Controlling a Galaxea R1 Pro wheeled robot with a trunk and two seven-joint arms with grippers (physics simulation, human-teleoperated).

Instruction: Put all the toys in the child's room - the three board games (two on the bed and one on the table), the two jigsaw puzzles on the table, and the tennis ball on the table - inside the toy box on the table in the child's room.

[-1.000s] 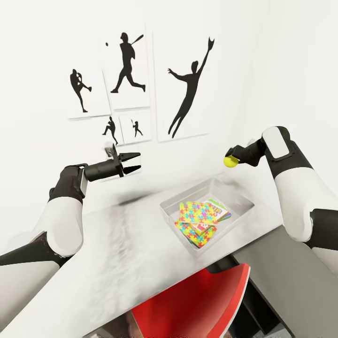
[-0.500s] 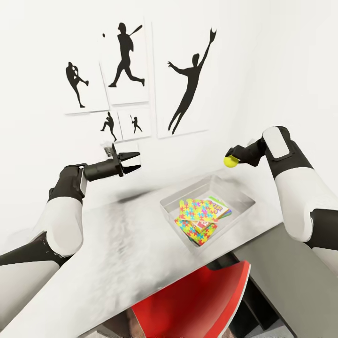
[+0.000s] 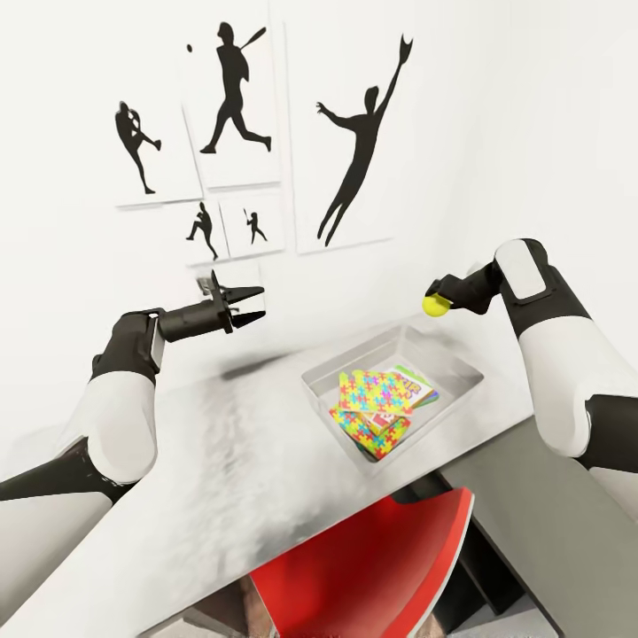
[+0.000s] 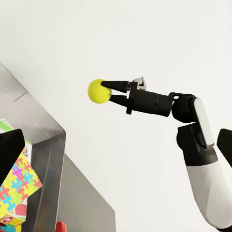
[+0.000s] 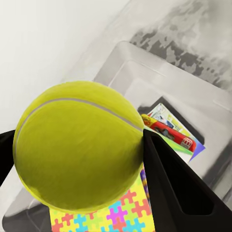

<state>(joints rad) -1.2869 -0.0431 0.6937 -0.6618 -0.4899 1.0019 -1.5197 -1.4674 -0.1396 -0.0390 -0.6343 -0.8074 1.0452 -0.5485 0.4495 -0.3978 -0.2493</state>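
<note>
While the right gripper is clamping the tennis ball between both fingers, it is hanging in the air above the far edge of the toy box, ball clear of the tray. Toy box is sitting on the table, near the edge by the lower dark grey side unit. Inside it: jigsaw puzzles lying on top, one overlapping the other, covering most of the stack; board games underneath, corners poking out toward the far side, a red and white printed one peeking between the mats. Can't count the boxes under there. Left gripper is hovering above the table, well apart from the toy box, jaws spread, holding nothing. Red chair is tucked at the near table edge. Silhouette posters are hanging on the wall behind.
</note>
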